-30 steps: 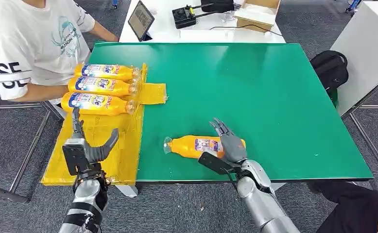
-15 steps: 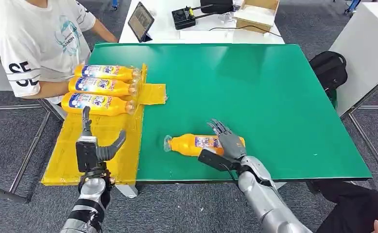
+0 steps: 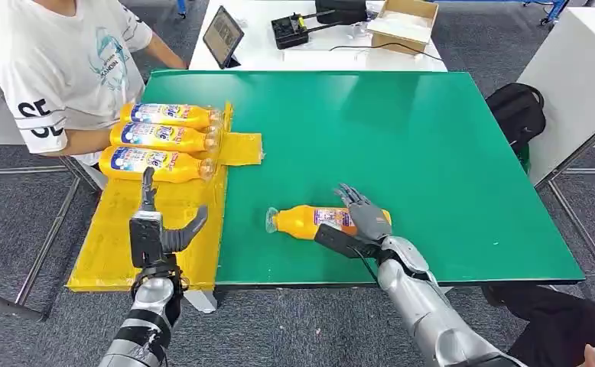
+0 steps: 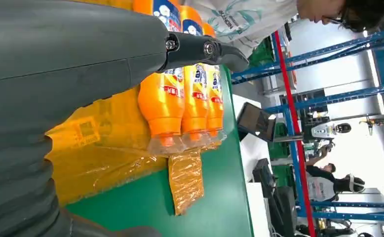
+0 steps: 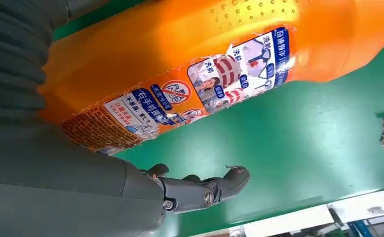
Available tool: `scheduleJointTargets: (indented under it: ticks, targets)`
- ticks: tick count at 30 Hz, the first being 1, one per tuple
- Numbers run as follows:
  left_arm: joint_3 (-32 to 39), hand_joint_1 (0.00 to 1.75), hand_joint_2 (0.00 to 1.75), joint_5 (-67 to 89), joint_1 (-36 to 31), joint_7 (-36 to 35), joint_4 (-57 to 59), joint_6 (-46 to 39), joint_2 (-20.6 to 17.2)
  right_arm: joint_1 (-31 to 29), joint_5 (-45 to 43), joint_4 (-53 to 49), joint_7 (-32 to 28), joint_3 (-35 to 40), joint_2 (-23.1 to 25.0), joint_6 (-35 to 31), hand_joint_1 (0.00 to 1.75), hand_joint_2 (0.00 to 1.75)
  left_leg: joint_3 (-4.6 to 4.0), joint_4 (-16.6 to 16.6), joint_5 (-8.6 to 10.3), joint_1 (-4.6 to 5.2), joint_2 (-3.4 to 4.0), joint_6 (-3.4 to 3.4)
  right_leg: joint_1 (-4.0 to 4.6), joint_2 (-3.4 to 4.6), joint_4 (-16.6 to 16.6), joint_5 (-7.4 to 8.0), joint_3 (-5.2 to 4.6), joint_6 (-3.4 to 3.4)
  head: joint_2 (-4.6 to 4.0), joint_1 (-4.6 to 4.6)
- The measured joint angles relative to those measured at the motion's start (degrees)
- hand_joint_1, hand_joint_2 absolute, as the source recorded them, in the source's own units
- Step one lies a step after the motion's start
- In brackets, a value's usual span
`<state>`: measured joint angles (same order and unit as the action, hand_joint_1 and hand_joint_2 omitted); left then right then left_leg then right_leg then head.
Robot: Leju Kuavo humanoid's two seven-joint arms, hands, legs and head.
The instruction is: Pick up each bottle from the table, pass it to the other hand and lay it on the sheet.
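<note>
Lower centre: right hand lies spread over the lying bottle, not yet clasping; left hand spread, holding nothing. Smooth, rigid, probably slippery plastic; grasp mid-body at the label.

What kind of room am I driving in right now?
Likely a robot test lab or workshop: blue metal racking along the wall, a white bench with a tablet and a controller, grey carpet.

The right hand is covering the base end of the bottle on the green table; its fingers are spread open, not gripping. The bottle's cap end is running past the frame edge in the right wrist view.
</note>
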<state>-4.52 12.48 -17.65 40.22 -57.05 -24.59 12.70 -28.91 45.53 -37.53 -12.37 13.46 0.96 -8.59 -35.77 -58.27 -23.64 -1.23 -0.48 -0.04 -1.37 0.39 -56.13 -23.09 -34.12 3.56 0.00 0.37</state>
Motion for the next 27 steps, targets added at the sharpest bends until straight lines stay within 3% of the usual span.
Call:
scheduleJointTargets:
  ticks: [10,16,18,19,20,27]
  targets:
    - [0.0,0.00,1.75,0.0,-0.2,0.0,0.2,0.0,0.0,-0.4,0.0,0.8,0.0,0.1,-0.1,0.0,0.00,1.75,0.03,0.0,0.00,0.00,0.00,0.00,0.00,0.00,0.0,0.00,0.05,0.00,0.00,-0.02]
    - [0.0,0.00,1.75,-0.4,-0.7,0.0,1.1,1.1,0.2,-2.7,1.6,2.7,3.1,0.5,-1.1,2.8,0.02,1.75,0.10,0.0,0.01,0.01,-0.01,0.01,0.00,0.00,0.0,0.00,0.11,0.00,0.00,-0.02]
    - [-0.1,0.00,1.75,-0.5,-1.1,0.0,1.8,1.4,0.4,-4.5,2.3,4.1,3.4,0.8,-1.9,6.1,0.28,1.75,0.13,0.0,0.03,0.02,-0.02,0.04,-0.01,0.00,0.0,0.03,0.14,0.04,0.00,-0.04]
    - [-0.1,0.00,1.75,-0.5,-1.3,0.0,2.0,1.6,0.5,-5.3,2.6,4.8,3.5,1.0,-2.4,7.6,0.52,1.75,0.13,0.0,0.07,0.02,-0.03,0.10,-0.01,0.00,0.0,0.05,0.15,0.07,0.00,0.00]
    - [-0.1,0.00,1.75,-0.5,-1.5,0.0,2.4,1.8,0.5,-6.1,2.8,5.4,3.5,1.2,-2.9,9.0,1.75,1.75,0.13,0.0,0.07,0.02,-0.03,0.10,-0.01,-0.01,0.0,0.06,0.17,0.09,0.00,-0.04]
    - [-0.3,0.00,1.75,-1.7,-3.2,0.0,5.0,3.8,1.2,-9.8,2.4,8.9,2.2,2.7,-7.2,17.2,1.75,1.75,0.15,0.0,0.09,0.03,-0.15,0.12,-0.03,-0.05,0.1,0.08,0.24,0.13,0.00,-0.02]
